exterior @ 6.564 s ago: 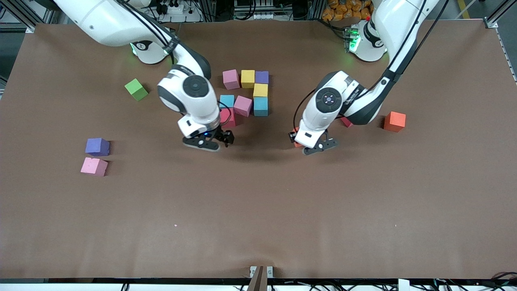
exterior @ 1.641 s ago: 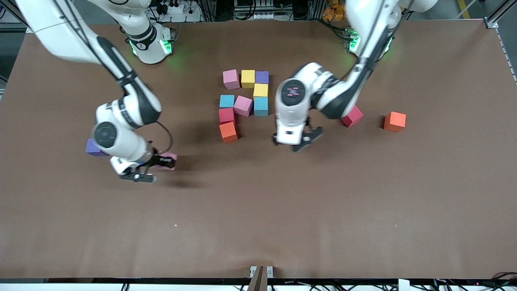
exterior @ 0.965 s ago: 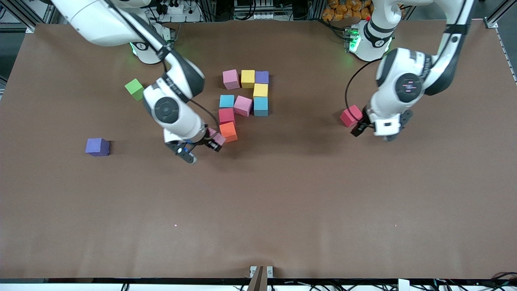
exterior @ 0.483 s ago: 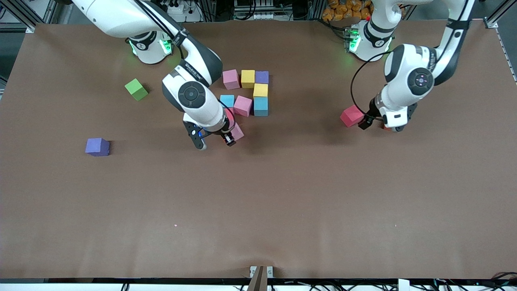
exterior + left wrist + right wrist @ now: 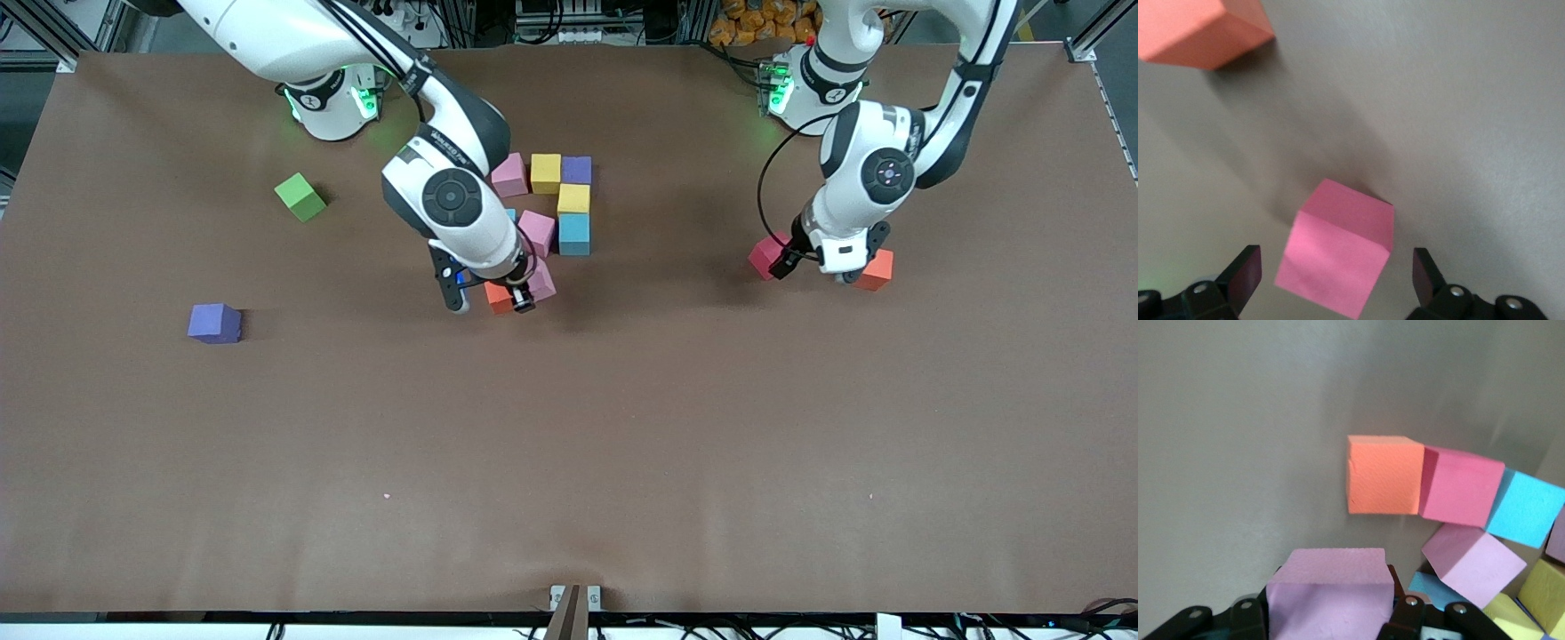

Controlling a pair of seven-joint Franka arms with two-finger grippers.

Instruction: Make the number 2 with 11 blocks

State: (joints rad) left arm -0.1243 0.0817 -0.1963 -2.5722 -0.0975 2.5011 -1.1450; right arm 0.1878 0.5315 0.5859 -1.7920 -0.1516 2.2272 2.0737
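Right claw (image 5: 526,298) clenched on pink block (image 5: 1327,590) beside orange block (image 5: 497,299), left claw (image 5: 813,267) spread wide over red block (image 5: 1336,247), brown desk (image 5: 569,444)

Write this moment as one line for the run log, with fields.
right gripper: shut on pink block, over the number 2 beside orange block | left gripper: open, over red block
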